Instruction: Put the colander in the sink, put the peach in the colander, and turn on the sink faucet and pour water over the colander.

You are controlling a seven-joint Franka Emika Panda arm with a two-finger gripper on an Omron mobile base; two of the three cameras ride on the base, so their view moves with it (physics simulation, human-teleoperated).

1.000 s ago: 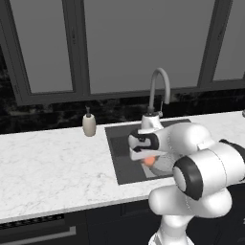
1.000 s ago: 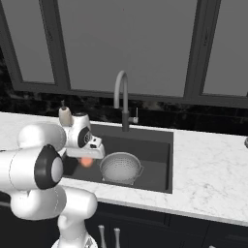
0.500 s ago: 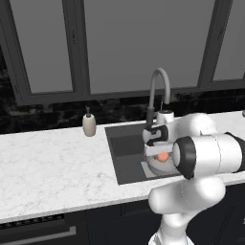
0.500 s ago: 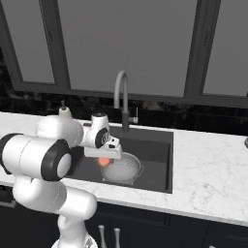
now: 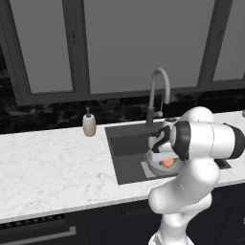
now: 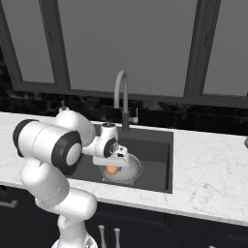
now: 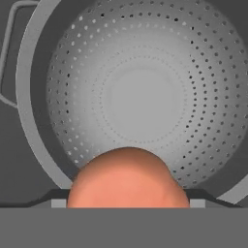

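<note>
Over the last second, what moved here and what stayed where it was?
The hand, holding the peach, swung from the sink's left edge across to above the colander, so the peach now hangs over the bowl, not yet released. The colander, the sink faucet and the soap dispenser stayed put, and no water runs.

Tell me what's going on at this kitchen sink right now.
A white robot arm is holding a small orange-pink peach in its gripper, right above a round silvery perforated metal colander. The colander already sits in the dark grey recessed sink, and the peach has not been let go. The tall grey gooseneck faucet behind shows no water running. A beige soap dispenser stands on the white marble counter.
</note>
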